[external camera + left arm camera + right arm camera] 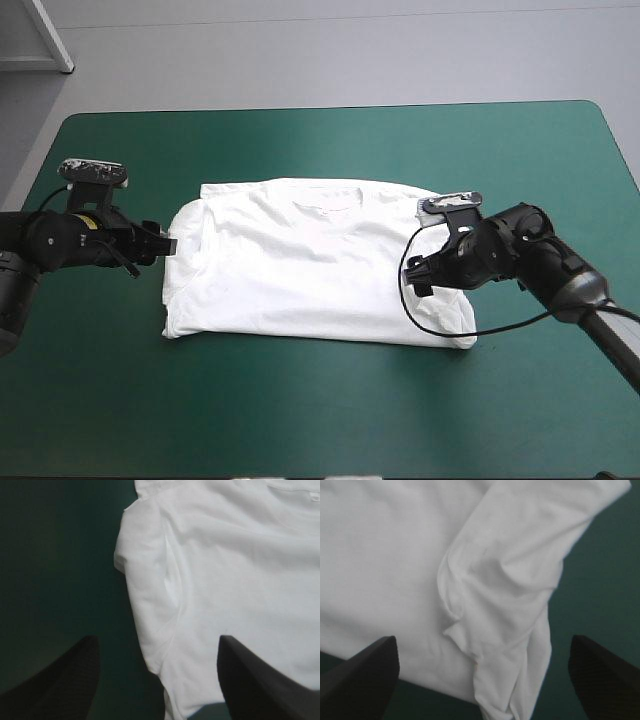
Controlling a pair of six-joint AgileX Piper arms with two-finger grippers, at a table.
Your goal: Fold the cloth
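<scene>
The white T-shirt [310, 265] lies flat on the teal-green cover [320, 140], collar toward the far edge, both sleeves folded in over the body. My left gripper [168, 245] is raised at the shirt's left edge. In the left wrist view it [157, 639] stands open, with the folded left sleeve [145, 580] ahead of it and between its fingers. My right gripper [415, 275] hovers over the shirt's right part. It [483, 639] is open too, with the rumpled right sleeve [520, 555] lying between and ahead of its fingers. Neither gripper holds anything.
Teal-green cover [320, 420] runs broad between the shirt and the table's near edge, with narrower strips at its left, right and far sides.
</scene>
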